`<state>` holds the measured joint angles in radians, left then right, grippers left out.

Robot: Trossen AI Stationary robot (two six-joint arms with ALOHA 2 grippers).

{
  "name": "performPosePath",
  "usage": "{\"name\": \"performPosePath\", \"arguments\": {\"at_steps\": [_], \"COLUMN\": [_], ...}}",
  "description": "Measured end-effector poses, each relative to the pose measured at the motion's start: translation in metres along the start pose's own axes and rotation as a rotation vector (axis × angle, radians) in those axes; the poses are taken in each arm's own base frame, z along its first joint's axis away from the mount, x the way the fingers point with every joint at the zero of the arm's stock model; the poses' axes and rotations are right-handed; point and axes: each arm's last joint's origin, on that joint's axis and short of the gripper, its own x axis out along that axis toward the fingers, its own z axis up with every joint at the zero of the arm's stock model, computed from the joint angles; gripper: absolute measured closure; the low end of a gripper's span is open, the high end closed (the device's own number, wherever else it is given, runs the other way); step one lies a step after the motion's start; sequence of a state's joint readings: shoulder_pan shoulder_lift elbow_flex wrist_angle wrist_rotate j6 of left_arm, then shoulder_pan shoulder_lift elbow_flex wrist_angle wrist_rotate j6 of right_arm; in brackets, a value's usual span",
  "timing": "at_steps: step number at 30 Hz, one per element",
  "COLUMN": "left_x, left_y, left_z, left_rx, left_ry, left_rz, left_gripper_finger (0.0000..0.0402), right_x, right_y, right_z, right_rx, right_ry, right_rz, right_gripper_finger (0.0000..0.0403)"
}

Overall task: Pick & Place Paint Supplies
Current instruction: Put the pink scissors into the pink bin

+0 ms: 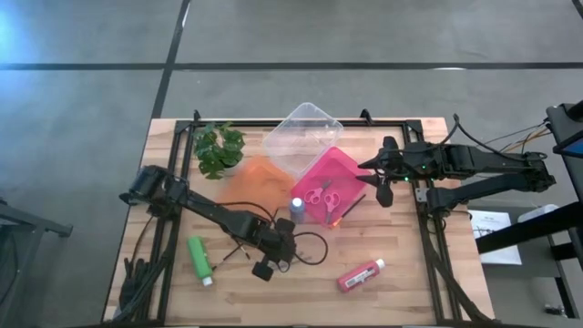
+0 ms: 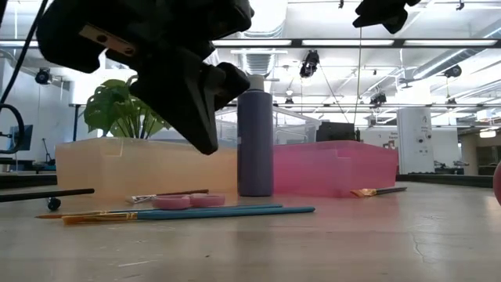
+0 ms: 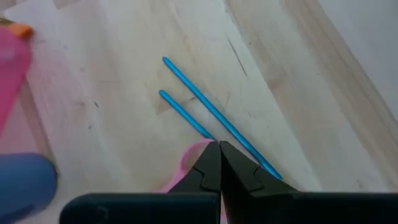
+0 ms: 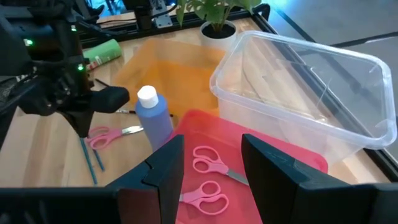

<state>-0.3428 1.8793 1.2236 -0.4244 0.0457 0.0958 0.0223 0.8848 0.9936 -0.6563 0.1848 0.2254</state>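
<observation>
My left gripper is shut and points down just above the pink-handled scissors, which lie flat on the table beside two thin blue paintbrushes. The low view shows its tips clear of the scissors. The blue-purple bottle stands upright in front of the pink tray. The green bottle and the red bottle lie on their sides near the table's front edge. My right gripper is open at the pink tray's right edge, to the right of two more pink scissors.
The orange tray, pink tray and clear tray sit together at the table's middle and far side, with the plant to their left. A brush with orange bristles lies by the pink tray. Paintbrushes and scissors lie between the two fallen bottles.
</observation>
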Motion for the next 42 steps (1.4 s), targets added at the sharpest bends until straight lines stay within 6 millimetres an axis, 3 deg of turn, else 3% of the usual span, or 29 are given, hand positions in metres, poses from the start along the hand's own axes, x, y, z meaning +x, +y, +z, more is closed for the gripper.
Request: {"name": "performPosePath", "arguments": {"at_steps": [12,24,42], "left_x": [0.001,0.009,0.018], "left_y": [-0.018,-0.020,-0.020], "left_z": [-0.008,-0.024,-0.024], "left_rx": [0.121,0.170,0.264], "left_ry": [0.077,0.121,0.101], "left_rz": [-0.067,-0.041,-0.050], "left_gripper_finger": [0.0310,0.0305,0.0305], "right_x": [0.006,0.010,0.010], "right_y": [0.003,0.006,0.006], "right_z": [-0.010,-0.016,-0.016], "right_rx": [0.020,0.032,0.033], "right_ry": [0.035,0.051,0.043], "right_rz": [0.011,0.023,0.022], "right_gripper_finger": [0.0245,0.0245,0.0245]}}
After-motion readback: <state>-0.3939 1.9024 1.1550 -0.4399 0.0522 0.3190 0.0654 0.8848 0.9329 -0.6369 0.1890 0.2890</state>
